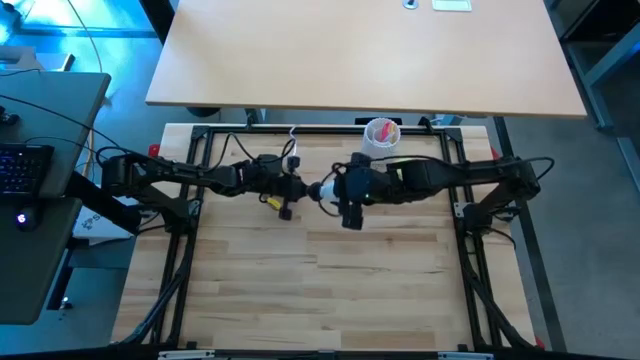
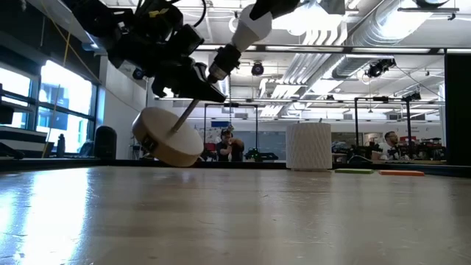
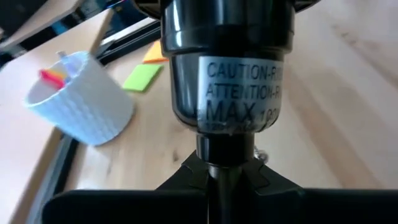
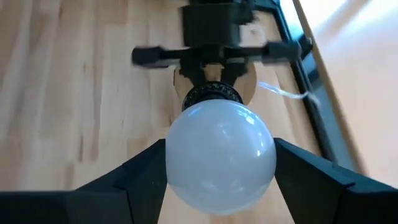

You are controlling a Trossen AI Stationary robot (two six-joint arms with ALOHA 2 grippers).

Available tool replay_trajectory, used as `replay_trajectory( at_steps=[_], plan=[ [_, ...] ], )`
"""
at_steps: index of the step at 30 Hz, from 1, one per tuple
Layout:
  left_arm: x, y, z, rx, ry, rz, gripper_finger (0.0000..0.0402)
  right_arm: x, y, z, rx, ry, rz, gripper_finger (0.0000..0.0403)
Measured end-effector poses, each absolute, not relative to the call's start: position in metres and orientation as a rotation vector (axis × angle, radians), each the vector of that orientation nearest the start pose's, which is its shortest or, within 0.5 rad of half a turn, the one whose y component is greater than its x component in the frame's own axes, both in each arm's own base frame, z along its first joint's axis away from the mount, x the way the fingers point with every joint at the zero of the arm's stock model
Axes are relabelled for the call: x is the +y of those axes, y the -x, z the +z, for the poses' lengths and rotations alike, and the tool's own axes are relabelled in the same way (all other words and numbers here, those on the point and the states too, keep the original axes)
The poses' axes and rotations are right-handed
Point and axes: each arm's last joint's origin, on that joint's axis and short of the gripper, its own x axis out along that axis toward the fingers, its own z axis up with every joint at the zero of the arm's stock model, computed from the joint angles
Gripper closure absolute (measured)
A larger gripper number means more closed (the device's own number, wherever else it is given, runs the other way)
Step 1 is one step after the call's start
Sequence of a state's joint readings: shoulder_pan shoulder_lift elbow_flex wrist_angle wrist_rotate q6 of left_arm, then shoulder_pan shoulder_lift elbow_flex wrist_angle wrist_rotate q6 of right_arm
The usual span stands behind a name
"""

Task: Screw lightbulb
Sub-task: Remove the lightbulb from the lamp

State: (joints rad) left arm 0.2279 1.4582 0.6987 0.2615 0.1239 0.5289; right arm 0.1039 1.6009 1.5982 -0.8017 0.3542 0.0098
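The white lightbulb sits with its narrow base in the black socket of a lamp stand. The stand's round wooden disc hangs tilted below the socket on a thin dark stem. My left gripper is shut on that stem at the table's middle. My right gripper faces it from the right, its two fingers closed on the bulb's round sides. Whether the disc's lower edge touches the table, I cannot tell. My left gripper pinches the thin stem just under the socket between its two fingers, coming from the table's left and slanting down. The socket stands beyond the fingers, and the wooden disc hangs tilted below them. My right gripper holds the bulb's round glass at its widest part between its two fingers, one on each side. It comes from the table's right, slanting down along the bulb's axis. The bulb's base sits in the socket.
A white perforated cup with pink contents stands at the table's far edge, right of the middle. Green and orange paper notes lie near it. Black frame rails border the table; bare wood lies toward the near edge.
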Motion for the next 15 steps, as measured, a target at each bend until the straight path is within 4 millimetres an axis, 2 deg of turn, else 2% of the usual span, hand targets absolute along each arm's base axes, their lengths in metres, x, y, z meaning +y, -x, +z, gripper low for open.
replay_trajectory(
  at_steps=[3,12,15],
  plan=[
    [0.061,-0.287,0.194,0.489,-0.415,-0.084,0.0386,0.032,-0.338,0.358,0.803,0.344,-0.155,0.0142],
    [0.059,-0.286,0.191,0.487,-0.386,-0.171,0.0387,0.057,-0.339,0.349,0.849,1.063,0.167,0.0142],
    [0.058,-0.286,0.191,0.488,-0.376,-0.185,0.0388,0.069,-0.34,0.346,0.861,1.287,0.205,0.0142]
  ],
)
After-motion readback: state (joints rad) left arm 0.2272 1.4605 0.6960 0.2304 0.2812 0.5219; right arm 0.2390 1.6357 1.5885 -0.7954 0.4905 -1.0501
